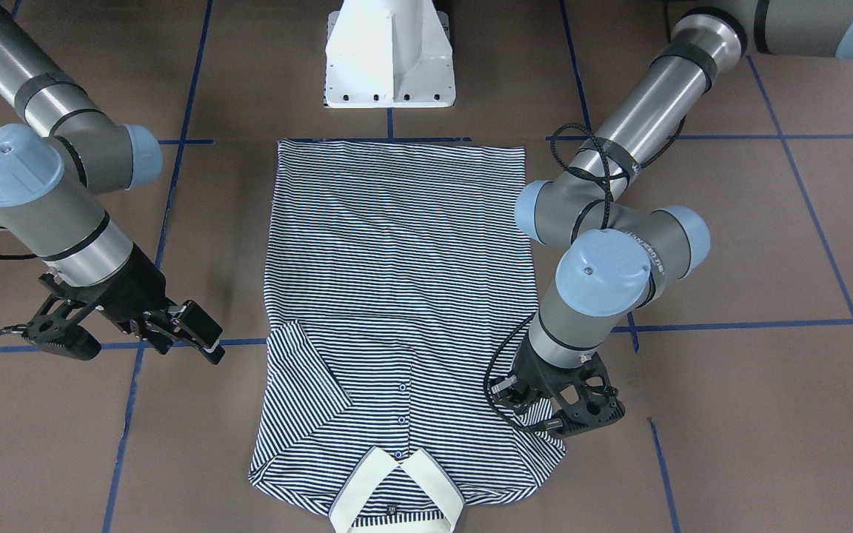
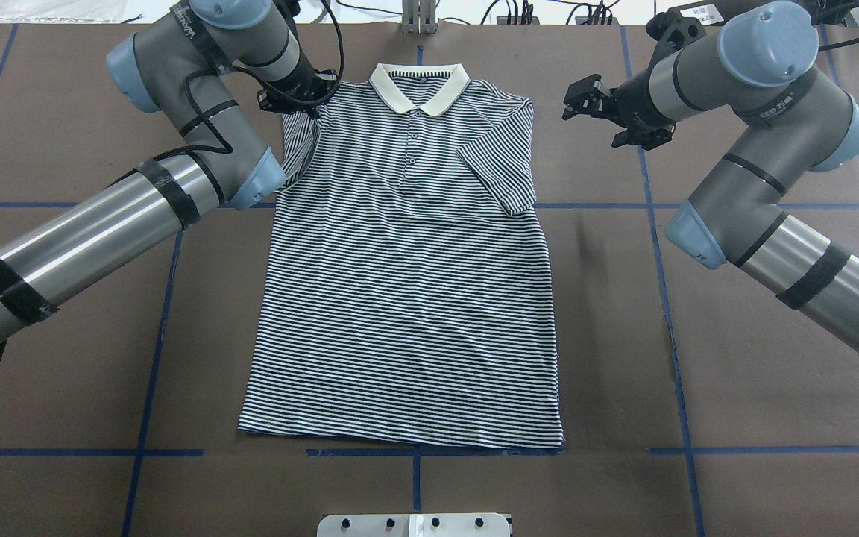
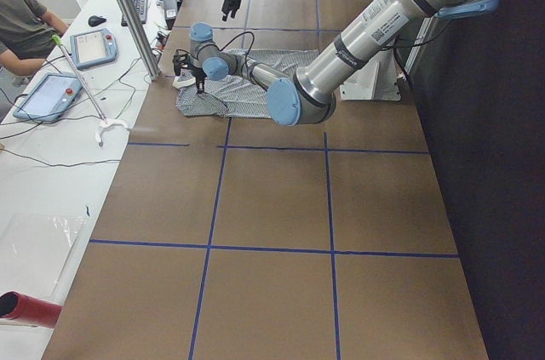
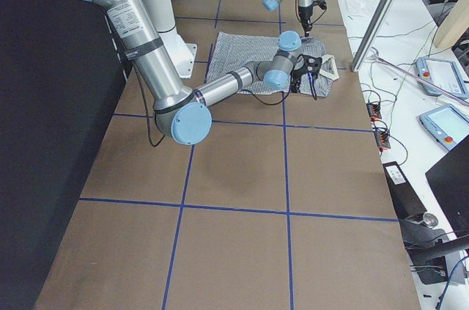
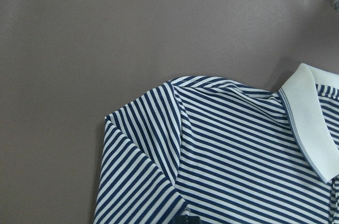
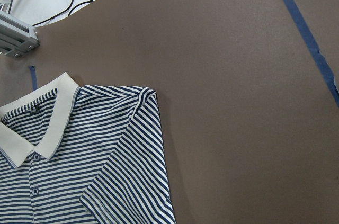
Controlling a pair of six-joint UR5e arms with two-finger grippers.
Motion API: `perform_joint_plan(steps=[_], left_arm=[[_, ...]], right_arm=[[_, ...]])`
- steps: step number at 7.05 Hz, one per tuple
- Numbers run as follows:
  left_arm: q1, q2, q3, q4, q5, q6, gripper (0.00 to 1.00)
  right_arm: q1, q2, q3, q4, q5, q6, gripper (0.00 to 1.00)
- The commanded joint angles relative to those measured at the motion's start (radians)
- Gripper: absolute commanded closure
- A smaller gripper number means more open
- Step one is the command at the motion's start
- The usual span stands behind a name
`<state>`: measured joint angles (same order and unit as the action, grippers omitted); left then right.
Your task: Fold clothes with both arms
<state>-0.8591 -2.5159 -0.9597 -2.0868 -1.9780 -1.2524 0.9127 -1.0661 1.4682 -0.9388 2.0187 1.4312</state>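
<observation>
Brown table (image 2: 735,358) overhead: your shirt (image 2: 400,283) lies flat, its long axis running straight away from the robot, collar (image 2: 420,86) at the far end. One sleeve (image 2: 500,168) is folded in. The right gripper (image 2: 597,112) hangs spread beside it, off the cloth. Front view: the left gripper (image 1: 556,406) sits over the other sleeve (image 1: 545,450). Its jaws are shut.

Brown table (image 2: 623,335), striped polo shirt (image 2: 407,298) flat
</observation>
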Motion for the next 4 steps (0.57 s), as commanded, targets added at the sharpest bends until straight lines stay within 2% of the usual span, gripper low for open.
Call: perform_joint_plan(steps=[1,3,4], left_arm=[[0.011,-0.020,0.024,-0.009,0.013,-0.012,1.00],[0.044,-0.015,0.022,-0.036,0.042,-0.013,1.00],[0.054,-0.011,0.021,-0.050,0.057,-0.013,0.76]], right_arm=[[0.000,0.000,0.000,0.000,0.000,0.000,0.00],[0.000,0.000,0.000,0.000,0.000,0.002,0.00],[0.000,0.000,0.000,0.002,0.000,0.002,0.00]])
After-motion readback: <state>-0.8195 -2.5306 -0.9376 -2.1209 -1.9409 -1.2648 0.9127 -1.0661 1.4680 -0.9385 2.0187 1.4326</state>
